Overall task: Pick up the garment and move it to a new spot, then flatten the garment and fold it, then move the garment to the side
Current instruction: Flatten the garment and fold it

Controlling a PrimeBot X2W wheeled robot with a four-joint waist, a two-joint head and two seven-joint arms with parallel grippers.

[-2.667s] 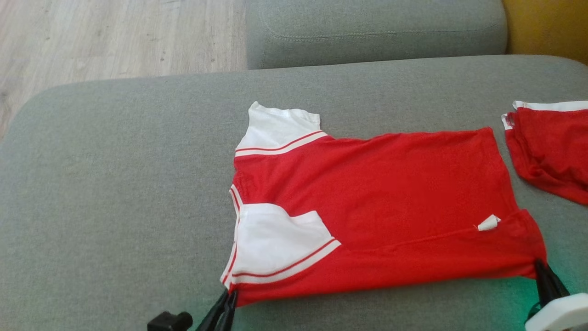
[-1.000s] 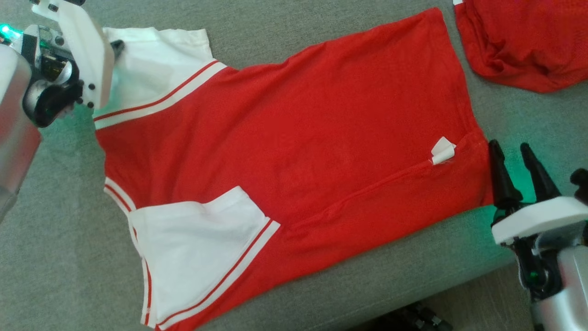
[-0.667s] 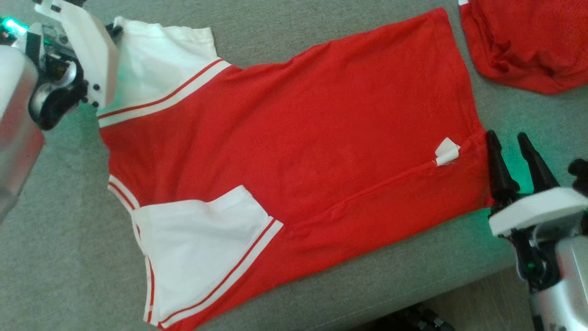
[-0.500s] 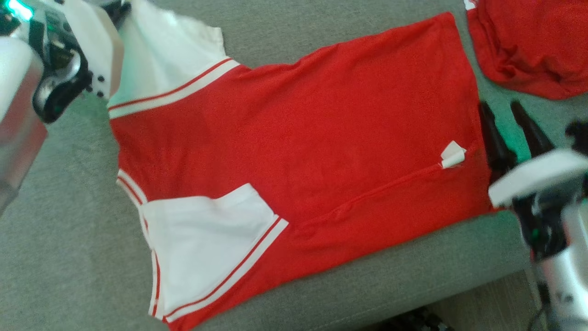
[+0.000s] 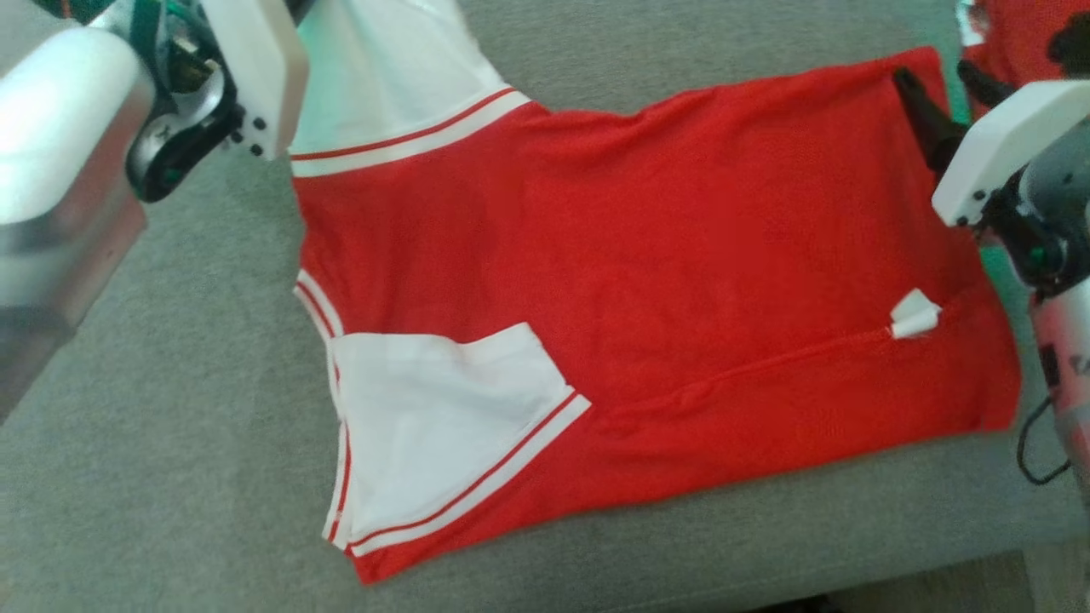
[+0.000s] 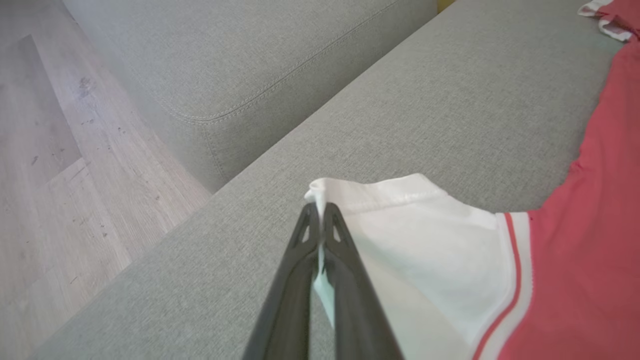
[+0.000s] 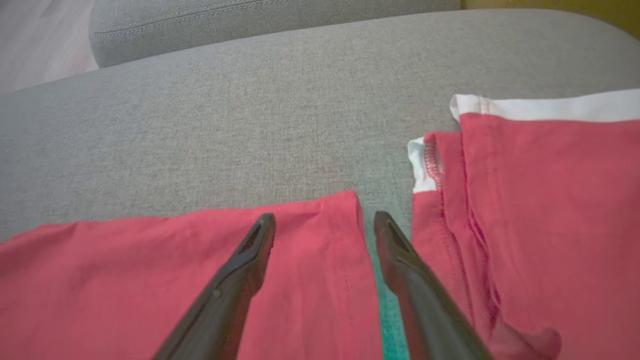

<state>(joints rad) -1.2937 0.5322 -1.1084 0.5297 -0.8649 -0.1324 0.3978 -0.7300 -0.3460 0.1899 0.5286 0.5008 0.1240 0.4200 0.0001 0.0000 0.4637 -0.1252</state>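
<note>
**T-shirt (image 5: pixel 681 238), red with white sleeves, flat on sofa cushion (image 5: pixel 170 443)**

Position: spread on the grey cushion, spanning from the left claw to the right claw.

Left claw (image 6: pixel 319 210): clenched on the hem corner of the far sleeve (image 6: pixel 425 240). A sliver of white cloth shows between its fingers. The sleeve and the red body run off to this claw's right; wooden floor (image 6: pixel 50 150) lies beyond the cushion to its left.

Right claw (image 7: pixel 324 217): released, fingers wide apart, tips at the far corner of the bottom hem. Its left finger is over red cloth, its right finger over the bare strip of cushion. Contact with the cloth cannot be told.

Second red garment (image 7: pixel 550 210): crumpled, white-trimmed, just right of the right claw, apart from the T-shirt.

White label (image 5: pixel 915 313): at the side seam, on the robot's side of the right claw.
</note>
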